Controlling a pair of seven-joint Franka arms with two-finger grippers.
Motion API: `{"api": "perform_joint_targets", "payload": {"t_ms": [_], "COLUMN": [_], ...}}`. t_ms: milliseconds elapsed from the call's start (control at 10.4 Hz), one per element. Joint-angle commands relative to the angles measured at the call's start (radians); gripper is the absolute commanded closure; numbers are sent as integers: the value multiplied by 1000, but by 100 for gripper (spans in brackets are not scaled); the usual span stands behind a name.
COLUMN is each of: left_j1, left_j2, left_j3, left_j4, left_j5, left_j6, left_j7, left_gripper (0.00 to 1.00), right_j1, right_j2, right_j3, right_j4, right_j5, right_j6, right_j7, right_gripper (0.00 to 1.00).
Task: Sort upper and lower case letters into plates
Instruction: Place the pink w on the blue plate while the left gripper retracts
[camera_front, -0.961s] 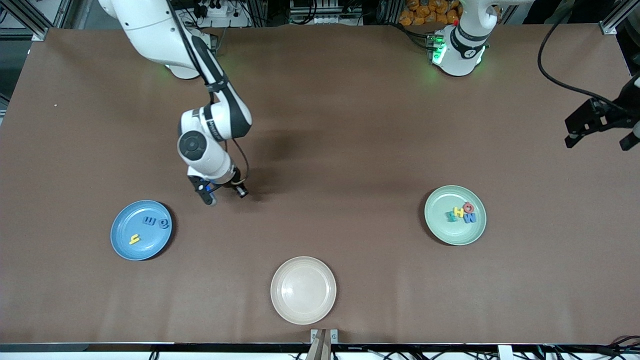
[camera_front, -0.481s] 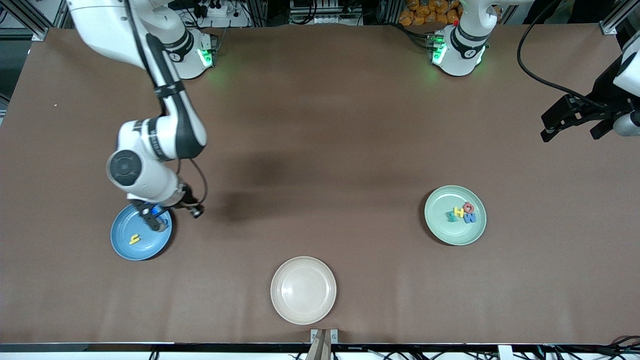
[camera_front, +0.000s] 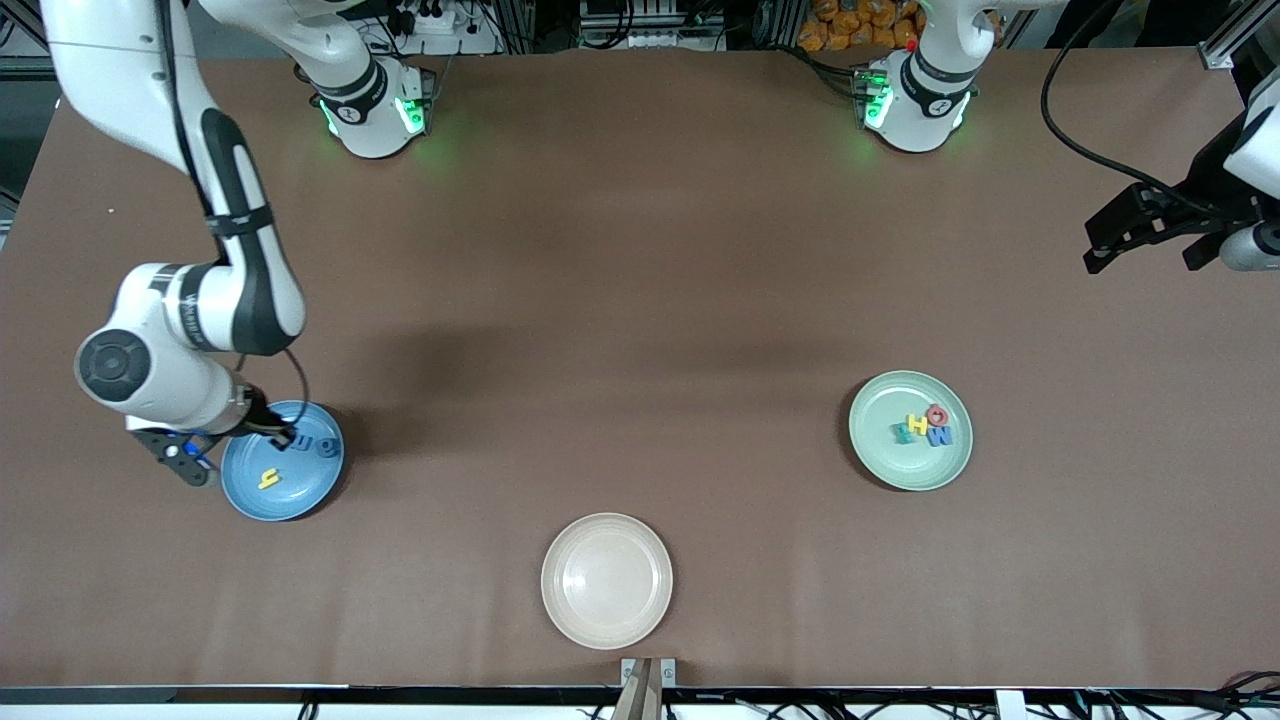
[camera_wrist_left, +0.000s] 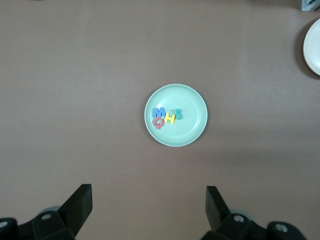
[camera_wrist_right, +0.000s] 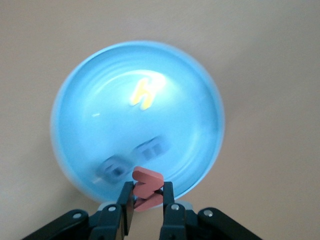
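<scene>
My right gripper (camera_front: 185, 458) hangs over the rim of the blue plate (camera_front: 283, 490) at the right arm's end of the table. In the right wrist view the right gripper (camera_wrist_right: 146, 192) is shut on a red zigzag letter (camera_wrist_right: 148, 181). On the blue plate (camera_wrist_right: 95, 110) lie a yellow letter (camera_wrist_right: 146, 92) and two blue letters (camera_wrist_right: 152, 147). The mint green plate (camera_front: 885, 455) holds several letters (camera_front: 925, 425) in yellow, red, blue and teal. My left gripper (camera_front: 1140, 230) waits open, high over the table's edge at the left arm's end, with nothing between its fingers.
A cream-white plate (camera_front: 607, 580) with nothing on it sits close to the table's front edge, midway between the two coloured plates. The left wrist view shows the mint green plate (camera_wrist_left: 192, 112) far below and the cream-white plate (camera_wrist_left: 312, 47) at the frame's edge.
My right arm has swung from the table's middle to the blue plate, carrying the red letter. The left gripper has shifted a little near the table's edge.
</scene>
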Motion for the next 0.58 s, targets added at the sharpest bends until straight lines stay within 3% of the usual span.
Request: {"api": "perform_joint_targets", "payload": {"t_ms": [0,192,384,481], "left_j1": [2,2,-1,1], "left_j2": [-12,-9,-8,-6], "left_j3": [-1,-2,-4,-1], "left_j4": [0,1,3,3], "left_j5": [-22,-22,-25,-36], "left_j6": [-21,-39,-73,-78], "left_j7": [27,29,44,56], "left_gripper": [0,0,0,0], "right_j1": [-35,-75,-80,-74], "right_j2": [34,49,59,59], "right_j3": [12,13,13,13], "right_j4": [42,59,70,71], "right_j5": [-71,-94,-82,-81], "right_j6": [-8,-5,-2,-2], "right_j7": [-19,-42,-31,-30], "right_gripper": [100,100,1,0]}}
